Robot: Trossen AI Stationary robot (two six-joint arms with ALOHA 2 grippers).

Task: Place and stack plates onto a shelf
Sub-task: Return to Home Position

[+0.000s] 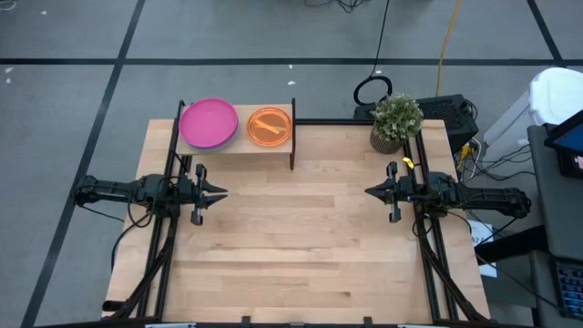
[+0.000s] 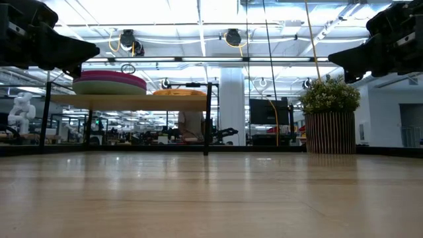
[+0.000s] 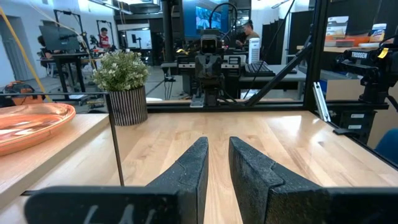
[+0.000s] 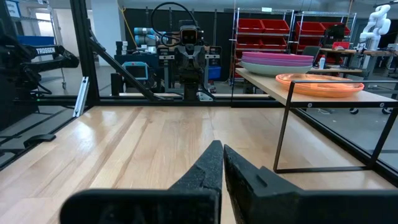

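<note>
Parking both arms over the bench [image 1: 301,246], the right one well apart from the shelf [image 1: 239,144], probably to avoid knocks: holding the left tool [image 1: 221,192] slightly parted, empty, the right tool [image 1: 369,191] clenched on nothing. Leaving the magenta-topped stack [image 1: 209,123] and orange plate [image 1: 269,126] side by side on the shelf.

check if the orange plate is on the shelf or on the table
On the shelf. The orange plate sits on its board beside the magenta-topped stack, well above the tabletop.
</note>
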